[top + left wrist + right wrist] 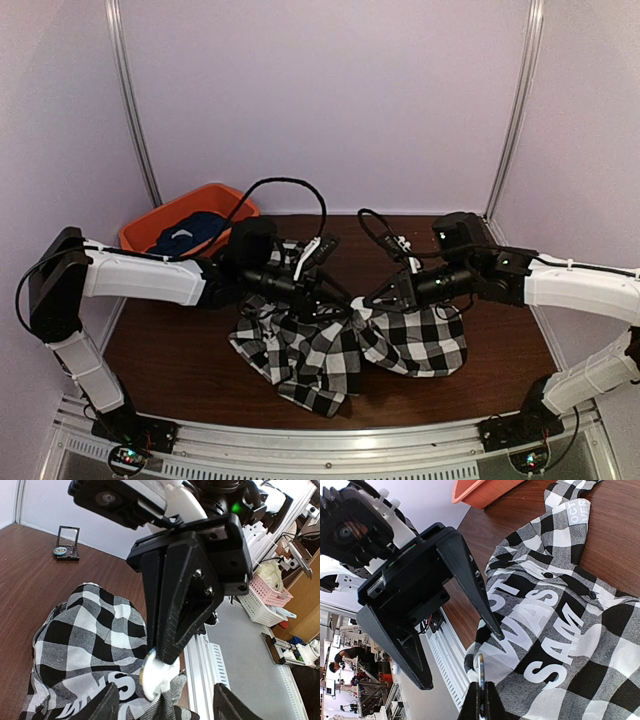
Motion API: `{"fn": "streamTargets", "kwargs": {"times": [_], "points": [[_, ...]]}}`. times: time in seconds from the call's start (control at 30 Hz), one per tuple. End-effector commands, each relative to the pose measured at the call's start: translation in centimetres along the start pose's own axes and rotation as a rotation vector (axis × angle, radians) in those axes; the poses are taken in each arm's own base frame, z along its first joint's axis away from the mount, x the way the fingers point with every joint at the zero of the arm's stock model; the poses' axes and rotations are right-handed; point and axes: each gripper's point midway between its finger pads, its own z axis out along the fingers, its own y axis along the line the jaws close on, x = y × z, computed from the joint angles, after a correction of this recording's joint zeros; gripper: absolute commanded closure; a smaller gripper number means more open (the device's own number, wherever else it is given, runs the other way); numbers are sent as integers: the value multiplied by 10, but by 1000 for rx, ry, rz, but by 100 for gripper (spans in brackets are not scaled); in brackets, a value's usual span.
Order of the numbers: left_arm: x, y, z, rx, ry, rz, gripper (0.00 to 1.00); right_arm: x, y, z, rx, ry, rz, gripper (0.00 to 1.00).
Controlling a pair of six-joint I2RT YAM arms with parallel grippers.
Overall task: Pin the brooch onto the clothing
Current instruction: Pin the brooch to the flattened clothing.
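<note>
brown wood worktop (170,345) carries the checked shirt (320,350), bunched at its centre and spilling toward 6 o'clock. the left gripper (464,660) hangs spread wide over the lettered panel, grasping nothing. the right gripper (159,656) is clenched on the white brooch (157,677), low at 6 o'clock in the left wrist view, right at the cloth's edge. best, i'd judge, for the left to pinch a fold taut beside the lettering, then let the right ease the pin through slowly.
</note>
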Motion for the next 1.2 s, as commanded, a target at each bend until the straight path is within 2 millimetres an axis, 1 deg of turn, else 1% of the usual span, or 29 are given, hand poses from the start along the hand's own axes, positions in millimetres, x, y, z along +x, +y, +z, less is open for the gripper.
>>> {"fn": "streamTargets", "kwargs": {"times": [0.0,0.3,0.73,0.97,1.17], "points": [[-20,-4,-6,-12,-45,55,35,-5,5,-2,0,-26,-17,100],[-20,-3,-7,-16,-45,56,34,-4,3,-2,5,-25,-18,100],[-22,0,-11,-27,-51,60,30,-4,4,-2,3,-25,-21,100],[-23,-1,-12,-23,-55,65,24,-4,5,-2,4,-24,-26,100],[-24,-2,-14,-26,-62,74,18,-2,2,0,2,-24,-20,100]]}}
